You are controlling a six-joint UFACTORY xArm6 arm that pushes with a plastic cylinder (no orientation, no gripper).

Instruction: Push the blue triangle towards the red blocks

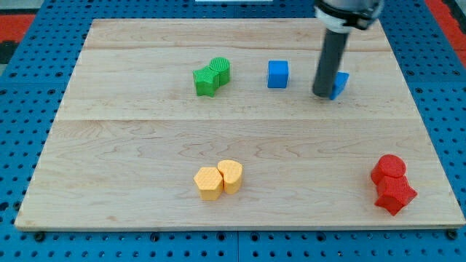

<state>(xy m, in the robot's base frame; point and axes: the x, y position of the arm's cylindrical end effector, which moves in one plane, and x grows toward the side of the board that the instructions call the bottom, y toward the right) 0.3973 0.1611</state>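
The blue triangle [340, 84] lies near the view's top right on the wooden board [145, 145], partly hidden behind my rod. My tip [322, 94] rests on the board against the triangle's left side. Two red blocks sit touching at the view's bottom right: a red cylinder [389, 168] and below it a red star-like block [395, 195]. They are well below the triangle and a little to its right.
A blue cube [277, 74] sits left of my tip. Two green blocks [212, 76] touch each other at the top centre-left. Two yellow blocks [218, 179] touch each other at the bottom centre.
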